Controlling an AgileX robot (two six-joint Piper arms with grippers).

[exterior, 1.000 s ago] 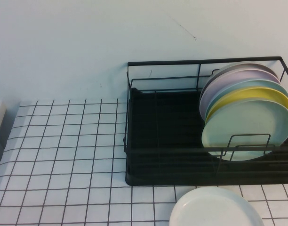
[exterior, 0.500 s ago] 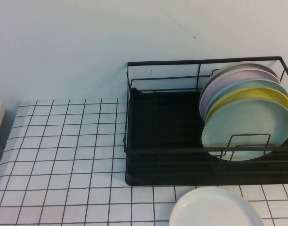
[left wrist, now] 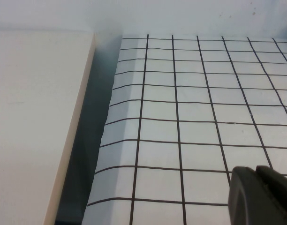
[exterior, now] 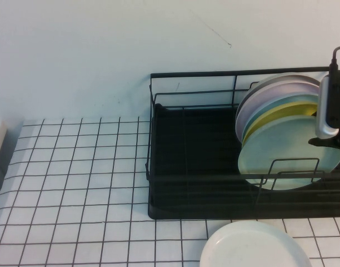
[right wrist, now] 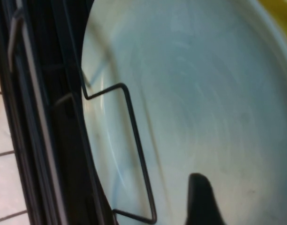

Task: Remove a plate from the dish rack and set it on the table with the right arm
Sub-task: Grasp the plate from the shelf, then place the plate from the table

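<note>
The pale mint-green plate (exterior: 286, 153) stands upright at the front of a stack of plates in the black wire dish rack (exterior: 192, 167); it fills the right wrist view (right wrist: 204, 93). My right gripper (exterior: 328, 140) is at the high view's right edge, just in front of the plate's upper right rim. It looks open: one black fingertip (right wrist: 198, 187) shows against the plate's face, and the other is out of frame. My left gripper (left wrist: 261, 194) is shut and empty, low over the gridded table (left wrist: 190, 117), out of the high view.
A yellow plate (exterior: 275, 114) and lilac and grey plates stand behind the mint one. A white plate (exterior: 253, 247) lies flat on the table in front of the rack. A cream block (left wrist: 35, 117) borders the table's left edge. Open gridded table (exterior: 75, 178) lies left of the rack.
My right gripper has come into the high view from the right edge and now covers the right side of the plate stack. The plates and rack have not moved.
</note>
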